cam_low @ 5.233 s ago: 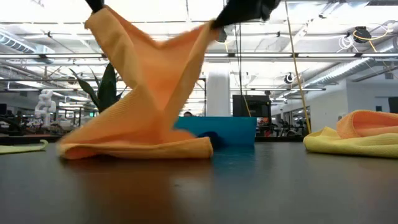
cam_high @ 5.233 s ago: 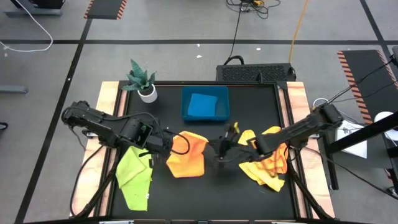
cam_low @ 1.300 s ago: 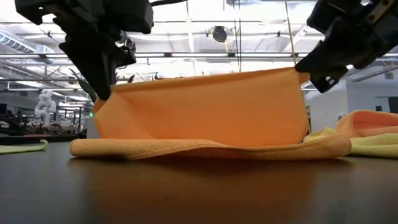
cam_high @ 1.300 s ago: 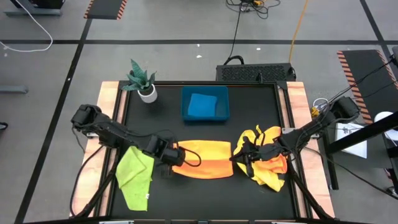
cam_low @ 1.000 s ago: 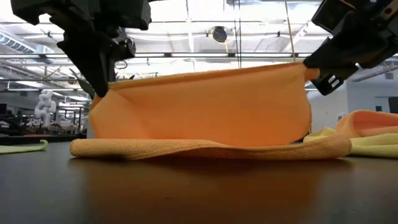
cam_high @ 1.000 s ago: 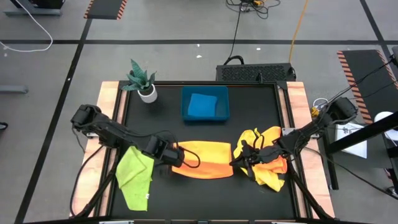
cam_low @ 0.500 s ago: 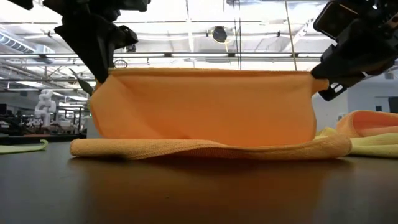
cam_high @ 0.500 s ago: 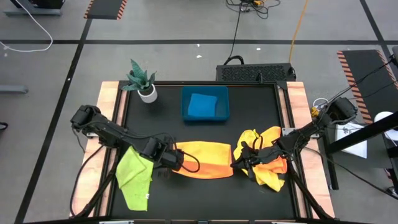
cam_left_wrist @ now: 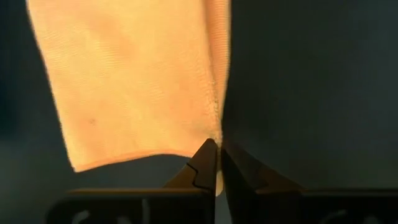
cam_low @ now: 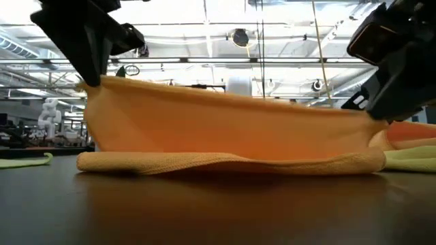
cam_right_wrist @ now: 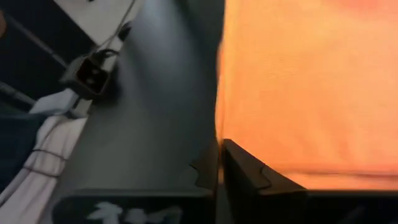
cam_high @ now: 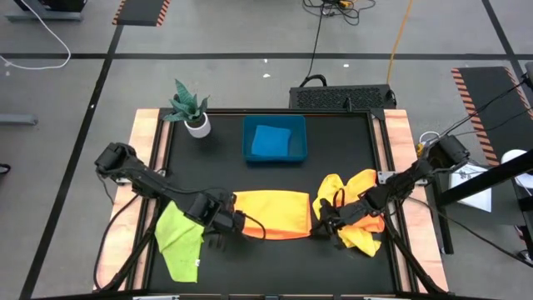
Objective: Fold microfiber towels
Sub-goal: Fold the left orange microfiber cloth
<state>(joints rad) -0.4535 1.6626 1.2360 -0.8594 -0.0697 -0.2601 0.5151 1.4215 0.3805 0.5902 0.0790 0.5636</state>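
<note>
An orange microfiber towel (cam_high: 271, 215) lies folded at the table's middle; its lower layer (cam_low: 225, 162) rests on the table and its upper layer (cam_low: 225, 129) is held up. My left gripper (cam_high: 236, 223) is shut on its left end, and my right gripper (cam_high: 318, 227) on its right end. In the low view the left gripper (cam_low: 88, 78) stands higher than the right one (cam_low: 371, 112). A lime green towel (cam_high: 179, 237) lies near left, and a yellow and orange pile (cam_high: 358, 212) lies at the right. My left gripper pinches the raised layer's left corner (cam_left_wrist: 214, 130) between its two fingers, coming from above and pointing steeply down. The cloth hangs below the fingers down to the fold on the table. My right gripper pinches the raised layer's right edge (cam_right_wrist: 219, 127) between its fingers, slanting down from the table's right. The upper edge (cam_low: 231, 102) runs fairly taut between the two grippers, sloping down toward the right one.
A blue tray (cam_high: 250, 150) holding a blue cloth (cam_high: 271, 140) stands at the back middle. A potted plant (cam_high: 190, 107) stands at the back left corner. Bare dark tabletop (cam_high: 275, 267) lies along the near edge.
Both grippers have gone toward the table's near edge with the orange towel's raised edge, and the right one has also sunk. The raised layer has come over the lower one, and its upper edge, level before, now slopes down to the right. The lower layer stays put.
</note>
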